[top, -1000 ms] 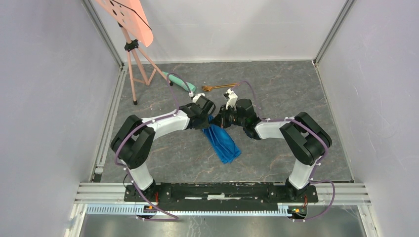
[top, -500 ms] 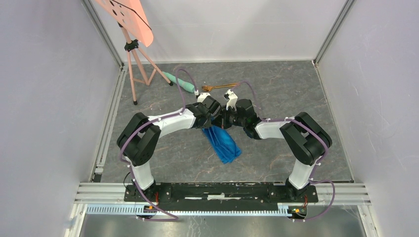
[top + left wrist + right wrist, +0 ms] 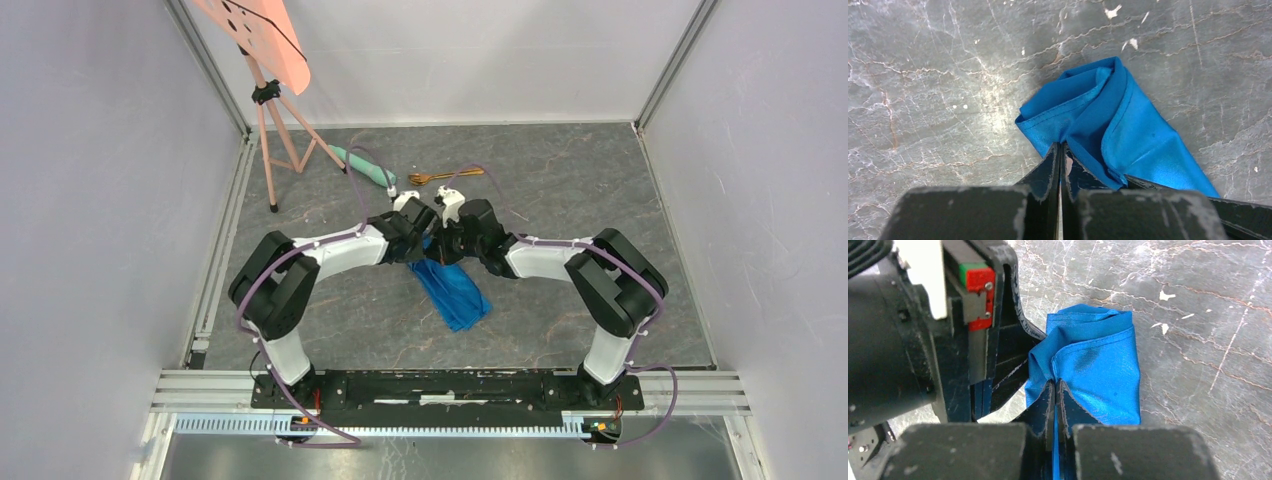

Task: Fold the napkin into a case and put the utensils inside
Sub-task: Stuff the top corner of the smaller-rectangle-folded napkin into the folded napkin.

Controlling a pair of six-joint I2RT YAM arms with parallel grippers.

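Note:
The bright blue napkin (image 3: 452,288) lies bunched in a narrow strip in the middle of the floor, running toward the near right. My left gripper (image 3: 428,244) is shut on its far end (image 3: 1083,115). My right gripper (image 3: 447,246) is shut on the same end (image 3: 1098,370), right beside the left one; the left gripper's fingers (image 3: 1013,365) show in the right wrist view. The copper-gold utensils (image 3: 444,176) lie together on the floor beyond both grippers. The far end of the cloth is hidden under the grippers in the top view.
A mint-green cylinder lies at the far left of the utensils. A pink tripod stand (image 3: 270,110) stands at the far left corner. Walls enclose the floor on three sides.
Both grippers have stayed nearly in place at the napkin's far end. The left arm's elbow has swung back left. The cloth's near end has stayed put.

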